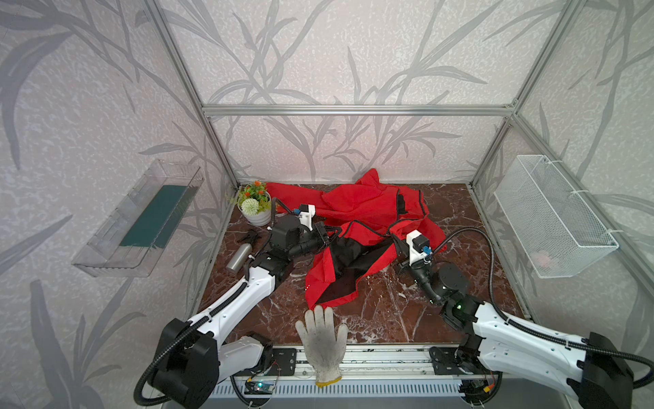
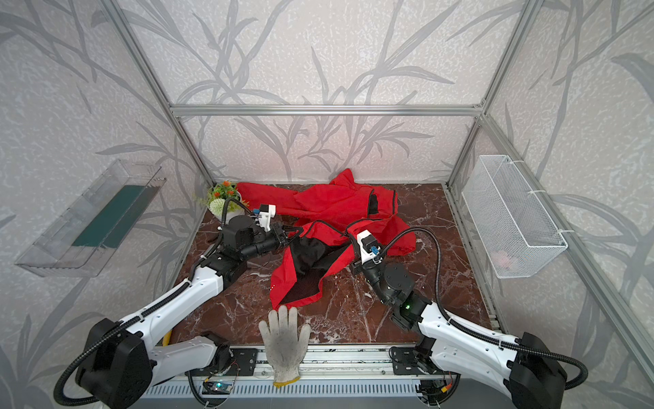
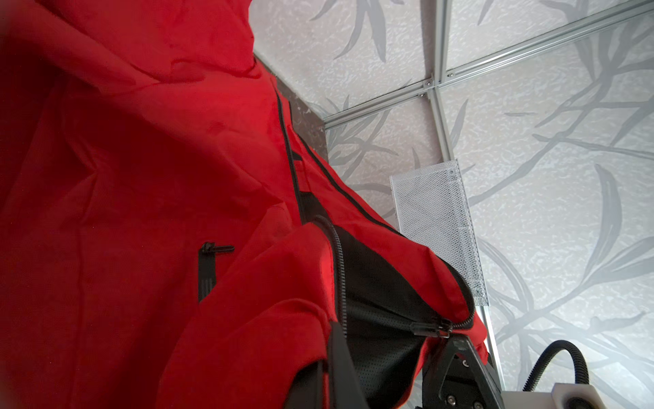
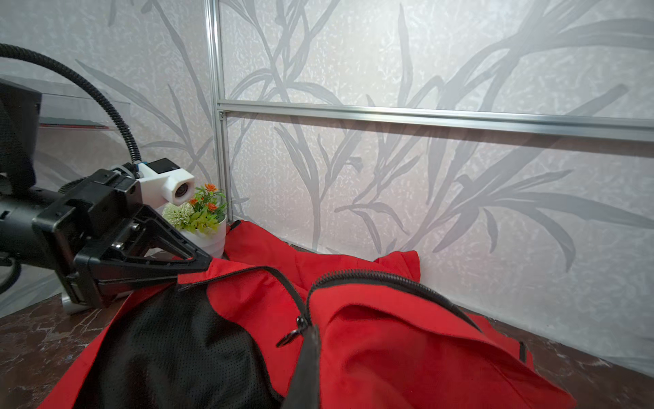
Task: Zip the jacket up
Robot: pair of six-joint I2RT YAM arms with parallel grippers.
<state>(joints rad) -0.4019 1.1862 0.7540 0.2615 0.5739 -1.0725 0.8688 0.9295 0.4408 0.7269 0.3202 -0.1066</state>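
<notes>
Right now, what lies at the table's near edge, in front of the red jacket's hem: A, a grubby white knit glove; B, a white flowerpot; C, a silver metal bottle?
A: the grubby white knit glove lies there, fingers pointing toward the bright red thin-fabric jacket.

Crumpled red jacket (image 2: 332, 205), left end effector (image 2: 296, 232) gripping its edge, white glove (image 2: 285, 341) nearby

A white glove (image 1: 322, 345) is laid at the worktop's (image 1: 389, 311) near edge. A flower pot (image 1: 255, 207) and a metal bottle (image 1: 239, 257) are placed along its left side. A clear tray (image 1: 141, 219) and a wire basket (image 1: 552, 216) are hung on the walls.
</notes>
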